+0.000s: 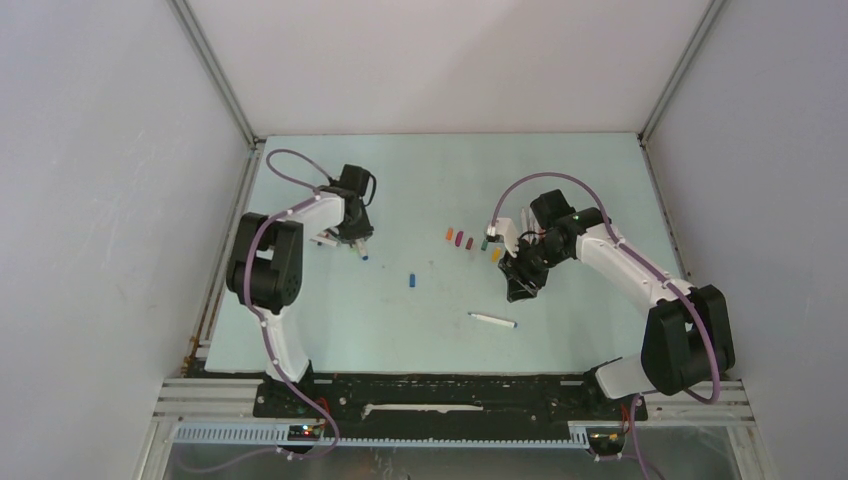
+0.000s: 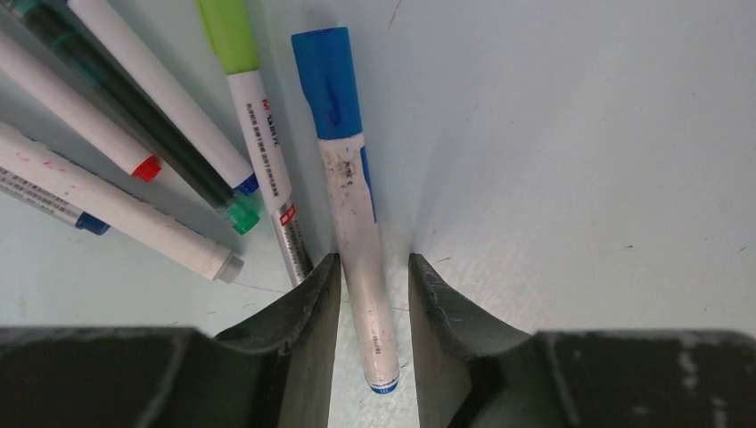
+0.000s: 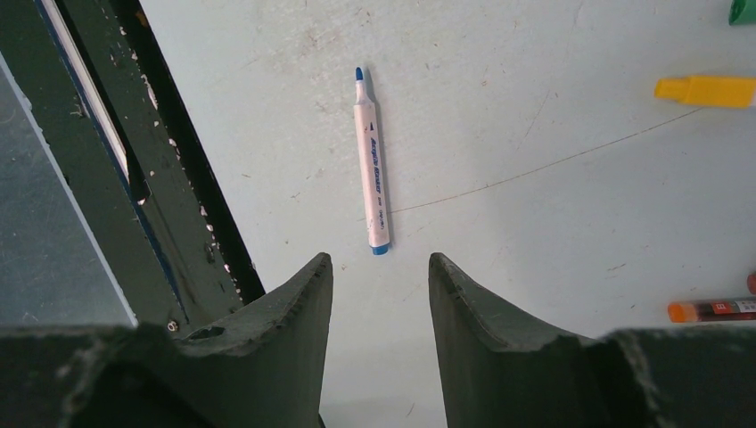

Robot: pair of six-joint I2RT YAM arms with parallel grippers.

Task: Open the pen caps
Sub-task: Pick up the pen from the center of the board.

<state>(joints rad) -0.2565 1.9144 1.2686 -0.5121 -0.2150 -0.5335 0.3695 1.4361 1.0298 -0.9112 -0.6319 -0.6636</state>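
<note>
My left gripper (image 2: 374, 263) is open and straddles the white barrel of a pen (image 2: 361, 267) lying on the table. The left finger is against the barrel and a small gap shows on the right side. That pen wears a blue pen cap (image 2: 328, 82). Beside it lies a pen with a lime-green cap (image 2: 230, 34). In the top view, my left gripper (image 1: 356, 243) hovers over this pen pile. Loose pen caps (image 1: 469, 243) lie in a short row mid-table, and a blue cap (image 1: 412, 280) lies alone. My right gripper (image 1: 520, 288) is open and empty (image 3: 380, 260).
An uncapped blue-tipped pen (image 3: 372, 160) lies ahead of the right gripper, also seen near the table's front (image 1: 492, 320). A yellow cap (image 3: 709, 90) and an orange-ended pen (image 3: 713, 310) lie to its right. Several more pens (image 2: 116, 205) fan out left of the left gripper.
</note>
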